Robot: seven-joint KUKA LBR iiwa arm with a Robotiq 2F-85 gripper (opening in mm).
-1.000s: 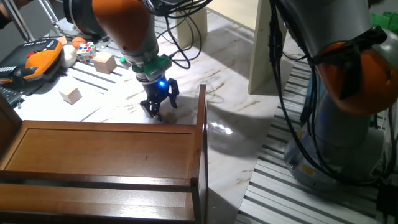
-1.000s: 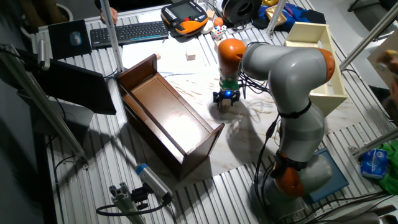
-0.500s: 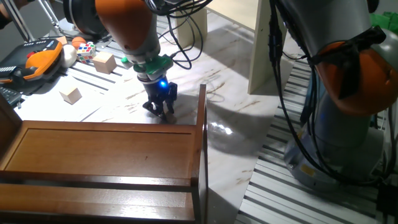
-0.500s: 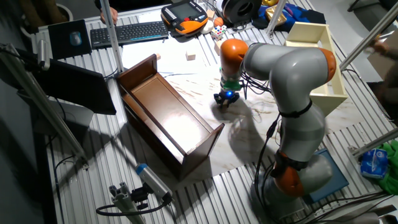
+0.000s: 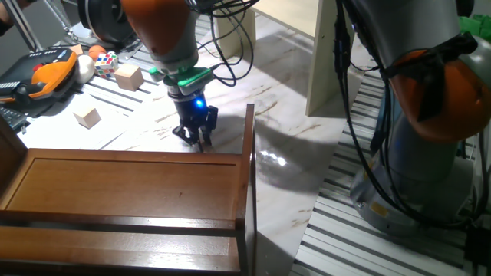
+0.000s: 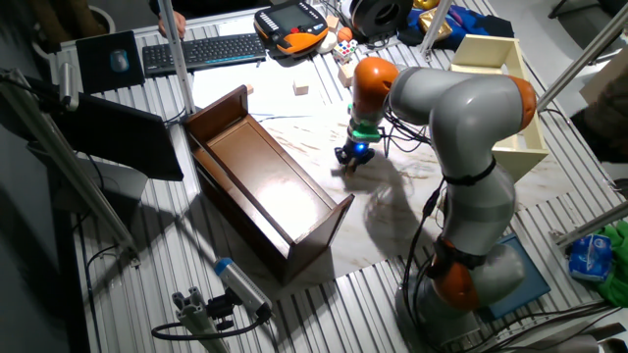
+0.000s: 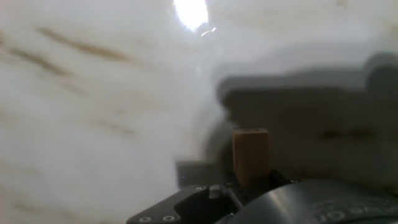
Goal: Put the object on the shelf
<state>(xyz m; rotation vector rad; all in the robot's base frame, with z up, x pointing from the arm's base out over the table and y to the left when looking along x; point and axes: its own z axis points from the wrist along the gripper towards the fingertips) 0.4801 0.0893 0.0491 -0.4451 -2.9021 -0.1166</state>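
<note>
My gripper (image 5: 196, 139) hangs fingers-down over the marble table, just behind the back edge of the dark reddish-brown shelf (image 5: 130, 184), near its upright side panel (image 5: 248, 172). In the hand view the object, a small tan wooden block (image 7: 250, 155), stands between the fingers, and the gripper is shut on it. The table behind it is blurred. In the other fixed view the gripper (image 6: 348, 163) is to the right of the shelf (image 6: 265, 181), which lies on its back with its open side up.
Two light wooden cubes (image 5: 129, 77) (image 5: 88, 116), a Rubik's cube (image 5: 106, 63) and an orange teach pendant (image 5: 46, 70) lie at the back. A cream box (image 6: 496, 88) stands right of the arm. A keyboard (image 6: 201, 51) lies at the back.
The gripper has turned about its axis and shifted slightly left along the shelf's back edge. The shelf and cubes have not moved.
</note>
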